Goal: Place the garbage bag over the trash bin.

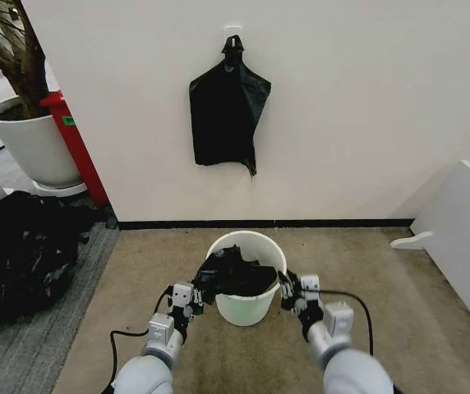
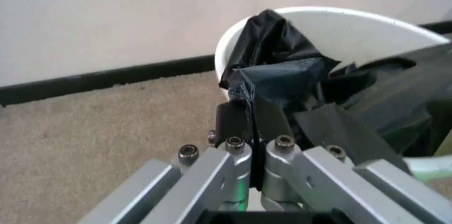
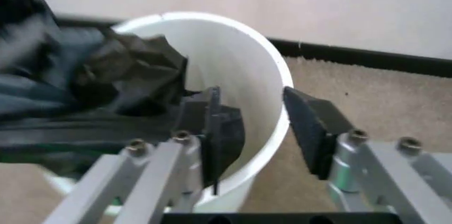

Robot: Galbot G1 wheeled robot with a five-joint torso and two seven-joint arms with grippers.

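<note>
The garbage bag (image 1: 233,272) lies crumpled in the mouth of the trash bin (image 1: 247,309), low in the centre of the head view. The left gripper (image 2: 249,119) pinches the bag's edge at the bin's left rim. The right gripper (image 3: 258,128) is spread, straddling the bin's right wall.

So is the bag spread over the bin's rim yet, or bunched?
Bunched. The garbage bag sits crumpled inside the trash bin, leaving the far rim bare.
</note>
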